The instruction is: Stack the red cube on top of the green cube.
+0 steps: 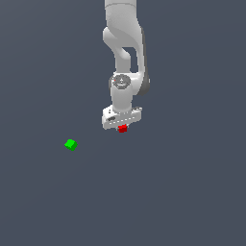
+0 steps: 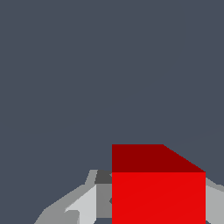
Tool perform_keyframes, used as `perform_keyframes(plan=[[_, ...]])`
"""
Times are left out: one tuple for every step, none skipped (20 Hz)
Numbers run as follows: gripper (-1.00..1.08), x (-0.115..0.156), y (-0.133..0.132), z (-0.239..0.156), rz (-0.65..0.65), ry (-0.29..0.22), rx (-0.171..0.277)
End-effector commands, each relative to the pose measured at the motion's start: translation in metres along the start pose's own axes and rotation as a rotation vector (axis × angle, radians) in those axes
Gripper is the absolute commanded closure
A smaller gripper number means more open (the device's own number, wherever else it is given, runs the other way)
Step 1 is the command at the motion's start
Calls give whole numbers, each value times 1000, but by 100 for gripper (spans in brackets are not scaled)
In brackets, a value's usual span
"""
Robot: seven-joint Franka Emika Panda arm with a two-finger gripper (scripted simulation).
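The red cube (image 1: 122, 128) sits between the fingers of my white gripper (image 1: 122, 126), directly under the hand in the middle of the exterior view. In the wrist view the red cube (image 2: 158, 192) fills the space between the grey fingers (image 2: 83, 205), which press against both of its sides, so the gripper is shut on it. The green cube (image 1: 70, 144) lies alone on the dark floor, well off toward the exterior view's left and slightly nearer the camera. It does not show in the wrist view.
The white arm (image 1: 124, 43) rises from the gripper to the upper edge of the exterior view. A plain dark grey floor (image 1: 182, 192) lies all around the two cubes.
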State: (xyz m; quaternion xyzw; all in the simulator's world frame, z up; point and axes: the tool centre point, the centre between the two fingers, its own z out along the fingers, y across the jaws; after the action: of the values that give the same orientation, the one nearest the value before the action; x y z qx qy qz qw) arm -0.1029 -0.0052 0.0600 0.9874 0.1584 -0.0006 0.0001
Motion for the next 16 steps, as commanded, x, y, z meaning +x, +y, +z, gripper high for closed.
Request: perform_keyframes(plan=[[108,0,0,-17,0,1,0],[108,0,0,-23,0,1,0],[108,0,0,-29,0,1,0],[108,0,0,-35,-1,1,0],[108,0,0,-40,-1,1,0],[108,0,0,-44,-1,1,0],[108,0,0,-48,-1,1,0],[108,1,0,-51,-1,1,0],[108,1,0,-54,-1,1,0],[108,1,0,-56,-1,1,0],[108,1,0,-58,-1,1,0],[108,1,0,-59,-1,1,0],[108,1,0,-60,-1,1,0],[108,2,0,-60,-1,1,0],[108,2,0,-60,-1,1,0],[108,2,0,-59,-1,1,0]])
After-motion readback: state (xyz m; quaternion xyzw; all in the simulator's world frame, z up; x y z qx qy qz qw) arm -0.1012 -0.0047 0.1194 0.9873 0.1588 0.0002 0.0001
